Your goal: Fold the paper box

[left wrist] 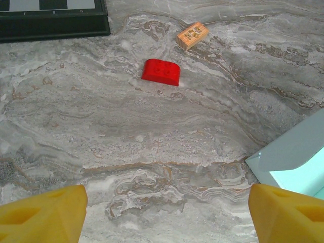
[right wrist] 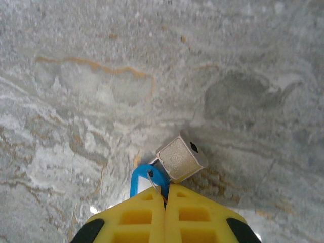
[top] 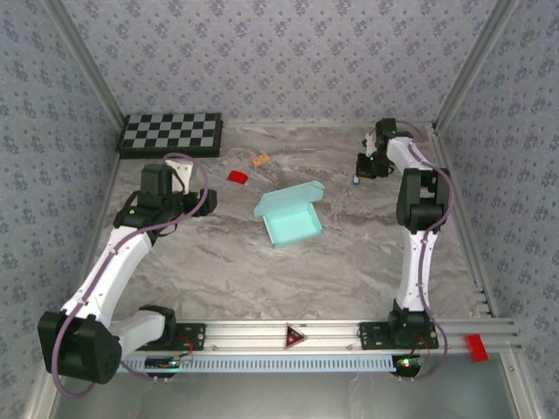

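- The paper box (top: 289, 215) sits mid-table, just right of centre and well apart from both claws. Nothing is touching it.
- It's thin card, so I'd judge it light and springy. It will likely skate on the smooth table (top: 218, 262) and crease if pinched hard.
- The best hold looks like the free rim of the lid, with the other claw pinning the tray down.
- Looks: pale aqua, a shallow tray with its walls up, and a lid flap hinged along the far side, leaning open. I'd call it partly folded, with closing the lid still to do.
- The left claw (left wrist: 167, 215) hovers left of the box, jaws wide and empty. A corner of the box pokes in at its right.
- Beyond the left claw lie a red block (left wrist: 161, 72), a small wooden block (left wrist: 192, 35) and the checkerboard (left wrist: 50, 23).
- The right claw (right wrist: 165, 195), at the far right, is pressed tight together beside a blue tag (right wrist: 146, 178) and a small cylinder (right wrist: 180, 158). I can't tell whether it pinches the tag.
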`<state>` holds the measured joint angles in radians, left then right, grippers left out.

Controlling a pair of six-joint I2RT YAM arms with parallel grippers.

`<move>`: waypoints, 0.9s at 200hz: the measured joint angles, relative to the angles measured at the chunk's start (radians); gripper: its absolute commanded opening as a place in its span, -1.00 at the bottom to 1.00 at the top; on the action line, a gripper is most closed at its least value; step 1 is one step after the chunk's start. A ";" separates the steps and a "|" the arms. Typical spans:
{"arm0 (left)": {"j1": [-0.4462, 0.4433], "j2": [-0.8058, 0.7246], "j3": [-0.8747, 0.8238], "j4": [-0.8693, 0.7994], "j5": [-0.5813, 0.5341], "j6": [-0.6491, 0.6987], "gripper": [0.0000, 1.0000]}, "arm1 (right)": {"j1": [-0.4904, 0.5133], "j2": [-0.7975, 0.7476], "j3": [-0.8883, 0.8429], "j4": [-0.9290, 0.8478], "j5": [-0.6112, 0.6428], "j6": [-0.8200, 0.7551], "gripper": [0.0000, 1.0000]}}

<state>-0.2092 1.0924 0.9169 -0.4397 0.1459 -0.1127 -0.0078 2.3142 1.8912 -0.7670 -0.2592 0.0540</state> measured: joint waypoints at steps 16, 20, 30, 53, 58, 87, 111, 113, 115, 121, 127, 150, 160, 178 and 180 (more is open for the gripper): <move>0.000 0.000 0.000 0.000 0.001 0.000 0.66 | 0.000 -0.038 -0.053 0.007 0.000 0.000 -1.00; 0.000 0.001 0.000 0.000 0.002 0.000 0.66 | 0.000 -0.049 -0.065 0.010 0.000 0.000 -1.00; 0.000 0.002 0.000 0.000 0.003 0.000 0.66 | 0.000 -0.077 -0.099 0.020 0.000 0.000 -1.00; 0.000 0.002 0.000 -0.003 0.003 0.000 0.67 | 0.000 -0.153 -0.184 0.045 0.001 0.001 -1.00; 0.000 0.002 0.000 -0.003 0.003 0.000 0.67 | 0.000 -0.171 -0.205 0.053 0.001 0.001 -1.00; 0.000 0.002 0.000 -0.003 0.003 0.000 0.67 | 0.000 -0.296 -0.336 0.106 0.001 0.009 -1.00; 0.000 0.002 0.000 -0.003 0.006 0.000 0.67 | -0.001 -0.410 -0.454 0.156 0.001 0.020 -1.00; 0.000 0.002 0.000 -0.003 0.007 0.000 0.67 | -0.001 -0.419 -0.462 0.159 0.002 0.021 -1.00; 0.000 0.002 0.000 -0.003 0.007 0.000 0.67 | -0.001 -0.430 -0.474 0.166 0.002 0.022 -1.00; 0.000 0.002 0.000 -0.003 0.009 0.000 0.67 | -0.001 -0.463 -0.506 0.178 0.005 0.029 -1.00; 0.000 0.002 0.000 -0.003 0.011 0.000 0.67 | -0.001 -0.499 -0.541 0.192 0.008 0.034 -1.00; 0.000 0.002 0.000 -0.003 0.018 0.000 0.67 | 0.000 -0.634 -0.663 0.229 0.011 0.053 -1.00; 0.000 0.002 0.000 -0.003 0.019 0.003 0.67 | 0.003 -0.699 -0.721 0.244 0.012 0.061 -1.00; 0.000 0.002 0.000 -0.003 0.019 0.008 0.67 | 0.014 -0.814 -0.812 0.253 0.013 0.079 -1.00; 0.000 0.002 0.000 -0.003 0.019 0.009 0.67 | 0.016 -0.829 -0.821 0.251 0.013 0.082 -1.00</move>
<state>-0.2092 1.0946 0.9169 -0.4431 0.1646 -0.1040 0.0086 1.4849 1.0702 -0.5156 -0.2459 0.1360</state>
